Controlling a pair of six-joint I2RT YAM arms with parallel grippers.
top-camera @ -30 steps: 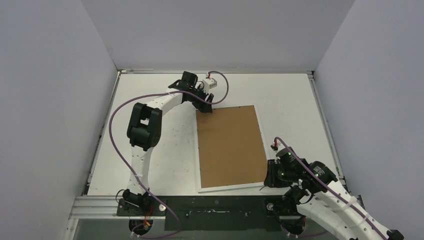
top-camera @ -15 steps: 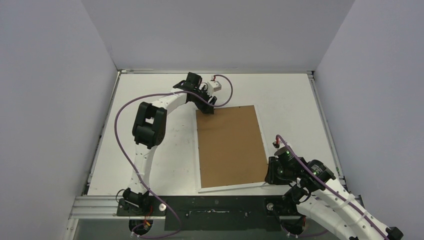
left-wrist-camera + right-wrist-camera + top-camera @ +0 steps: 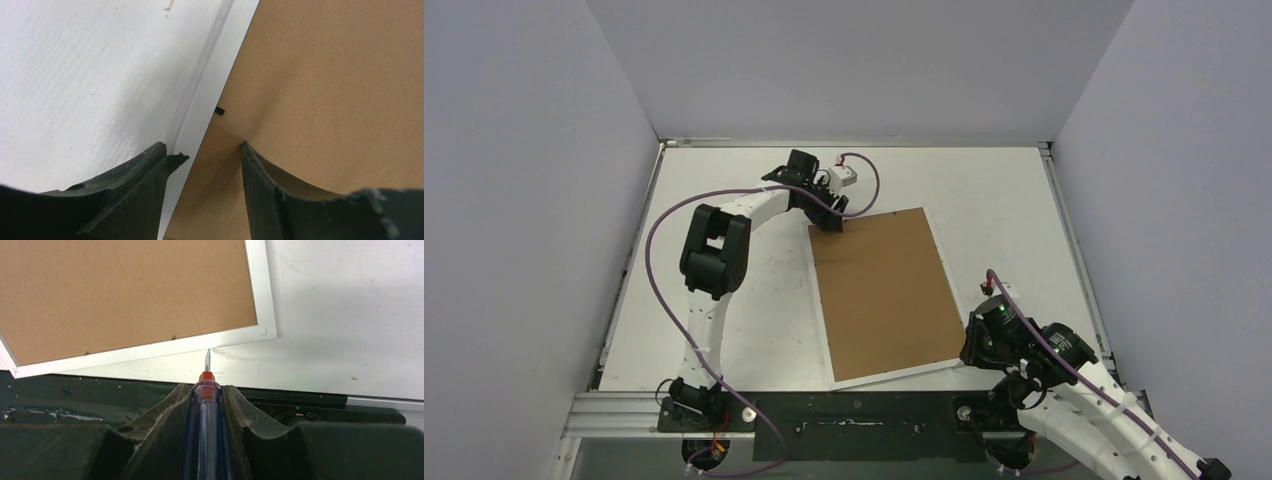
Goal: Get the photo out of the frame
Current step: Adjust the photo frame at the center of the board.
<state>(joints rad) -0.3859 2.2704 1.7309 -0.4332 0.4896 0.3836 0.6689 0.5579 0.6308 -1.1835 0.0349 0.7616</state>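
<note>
You had the frame (image 3: 886, 295) lying flat and face down near the middle of the table (image 3: 724, 300), its brown fibreboard back up. It sat slightly askew, its far end leaning toward 11 o'clock and its 7 o'clock corner reaching the table's near edge. Your left gripper (image 3: 834, 222) was down at the frame's 11 o'clock corner. In the left wrist view its jaws were released and spread apart, grasping nothing: one finger (image 3: 135, 185) stood over the bare table just outside the white border strip (image 3: 210, 100), and the other finger (image 3: 270, 190) stood on the brown back, so the frame's short far edge ran between them. A small black tab (image 3: 220, 110) showed at the seam where board met border, just ahead of the fingertips. Your right gripper (image 3: 206, 387) sat at the frame's 5 o'clock corner, low over the table's near edge, its jaws clenched on the screwdriver (image 3: 206, 410), whose blue handle and red collar lay in the groove between the fingers. The metal tip (image 3: 208, 354) pointed toward 12 o'clock in the right wrist view and stopped just short of the frame's near border, close to that corner; I could not tell whether it touched the table.
</note>
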